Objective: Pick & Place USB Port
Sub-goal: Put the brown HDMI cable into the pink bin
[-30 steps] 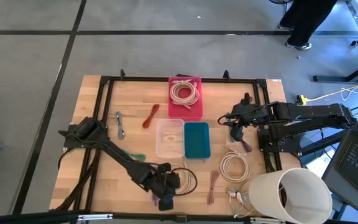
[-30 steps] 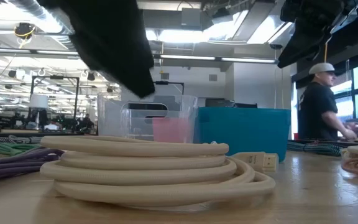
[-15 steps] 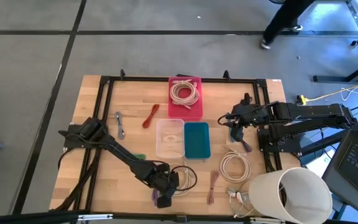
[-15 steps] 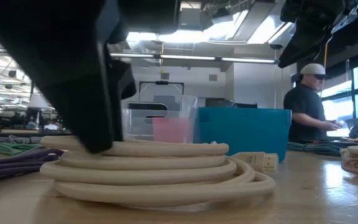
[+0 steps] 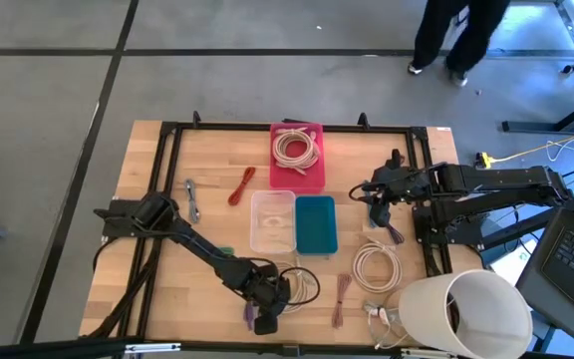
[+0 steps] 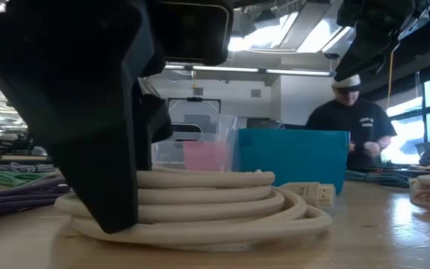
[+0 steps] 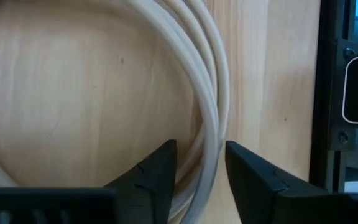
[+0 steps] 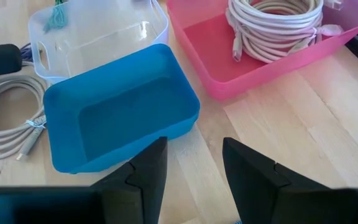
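A white coiled USB cable (image 5: 297, 284) lies flat on the table near the front edge, its plug (image 6: 316, 193) beside the coil. My left gripper (image 5: 272, 297) is down at the coil's side, open, fingers pointing down. In the left wrist view its fingers (image 7: 201, 152) stand on either side of the coil's strands (image 7: 211, 118); in the low view the gripper (image 6: 114, 217) reaches table level. My right gripper (image 5: 377, 199) waits open above the table, right of the blue bin (image 5: 316, 224). My left gripper comes from above with one finger (image 7: 160, 168) inside the coil's ring and the other (image 7: 253, 174) outside it, across the strands (image 7: 213, 155). The coil lies flat on the table. Whether the fingers touch the strands, I cannot tell.
A pink bin (image 5: 297, 160) holds another white coil; a clear bin (image 5: 273, 221) stands beside the blue one. A cream coil (image 5: 377, 264), purple cables (image 5: 342, 291), a green cable (image 5: 219, 251) and a red cable (image 5: 242, 184) lie around. A white bucket (image 5: 466, 309) stands front right.
My left gripper has come down from above the white coil to table level at the coil's side. The coil has stayed where it was. A person has walked past in the room beyond the table.
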`<state>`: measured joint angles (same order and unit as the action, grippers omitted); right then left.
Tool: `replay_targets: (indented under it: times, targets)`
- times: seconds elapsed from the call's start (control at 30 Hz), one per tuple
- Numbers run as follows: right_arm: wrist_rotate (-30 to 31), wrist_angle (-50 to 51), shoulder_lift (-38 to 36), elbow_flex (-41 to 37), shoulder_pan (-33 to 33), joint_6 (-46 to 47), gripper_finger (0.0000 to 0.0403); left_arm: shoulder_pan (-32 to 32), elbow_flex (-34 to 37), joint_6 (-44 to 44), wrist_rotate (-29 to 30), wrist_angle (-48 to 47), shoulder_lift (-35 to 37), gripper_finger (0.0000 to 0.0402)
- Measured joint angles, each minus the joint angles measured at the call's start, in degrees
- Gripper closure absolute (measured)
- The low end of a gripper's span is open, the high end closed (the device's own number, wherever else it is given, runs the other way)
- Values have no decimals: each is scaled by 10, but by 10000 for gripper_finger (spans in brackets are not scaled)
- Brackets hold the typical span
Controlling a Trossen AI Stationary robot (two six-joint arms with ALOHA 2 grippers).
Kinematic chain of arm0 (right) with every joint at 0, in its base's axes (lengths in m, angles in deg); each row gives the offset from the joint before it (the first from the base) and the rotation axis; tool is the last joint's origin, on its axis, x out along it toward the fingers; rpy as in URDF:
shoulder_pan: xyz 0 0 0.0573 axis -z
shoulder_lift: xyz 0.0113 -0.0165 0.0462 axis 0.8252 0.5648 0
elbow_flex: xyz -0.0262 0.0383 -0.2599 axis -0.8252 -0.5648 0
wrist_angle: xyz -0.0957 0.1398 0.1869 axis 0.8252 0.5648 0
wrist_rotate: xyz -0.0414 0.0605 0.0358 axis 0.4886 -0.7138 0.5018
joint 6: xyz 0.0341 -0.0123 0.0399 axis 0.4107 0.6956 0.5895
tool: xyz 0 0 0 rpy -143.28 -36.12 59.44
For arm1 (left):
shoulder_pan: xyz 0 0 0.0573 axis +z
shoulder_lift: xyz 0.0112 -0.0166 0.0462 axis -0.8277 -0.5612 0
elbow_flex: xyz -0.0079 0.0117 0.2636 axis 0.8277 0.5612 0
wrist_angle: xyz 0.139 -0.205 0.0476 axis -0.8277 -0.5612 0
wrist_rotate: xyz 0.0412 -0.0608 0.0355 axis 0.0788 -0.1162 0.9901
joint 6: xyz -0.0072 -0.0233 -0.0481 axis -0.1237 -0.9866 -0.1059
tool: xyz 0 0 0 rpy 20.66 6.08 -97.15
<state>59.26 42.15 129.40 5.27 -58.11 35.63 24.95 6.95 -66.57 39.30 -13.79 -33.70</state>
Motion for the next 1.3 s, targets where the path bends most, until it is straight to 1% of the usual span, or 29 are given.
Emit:
replay_targets:
  times: [0.07,0.13,0.17,0.2,0.23,0.3,0.43,0.53,0.73,0.83,0.97,1.13,1.2,1.3]
  targets:
    - [0,1,0,0,0,0,244,0,1,7,0,2,3,302]
    - [0,1,0,0,0,0,244,0,2,17,-7,5,13,344]
    - [0,1,0,0,0,0,244,1,2,22,-16,6,17,367]
    - [0,1,0,0,0,0,244,1,3,20,-31,4,21,382]
    - [-1,1,0,0,0,0,244,2,5,19,-42,-5,28,386]
    - [-1,1,0,0,0,0,244,1,6,16,-45,-14,42,388]
    - [-2,1,0,0,0,-1,244,3,5,13,-32,-42,89,390]
    - [-3,1,0,0,0,-1,244,3,5,18,0,-65,128,390]
    - [-3,1,0,0,0,-1,244,2,4,74,64,-52,213,390]
    - [-3,2,0,0,0,-1,244,3,4,130,109,-50,253,390]
    - [0,0,0,0,0,-2,244,15,4,229,197,-55,297,391]
    - [0,-6,0,0,0,-2,244,64,4,371,341,-44,325,391]
    - [0,-6,0,0,0,-2,244,98,3,412,364,-43,328,391]
    - [2,-6,0,0,0,-2,244,172,3,450,351,-47,328,390]
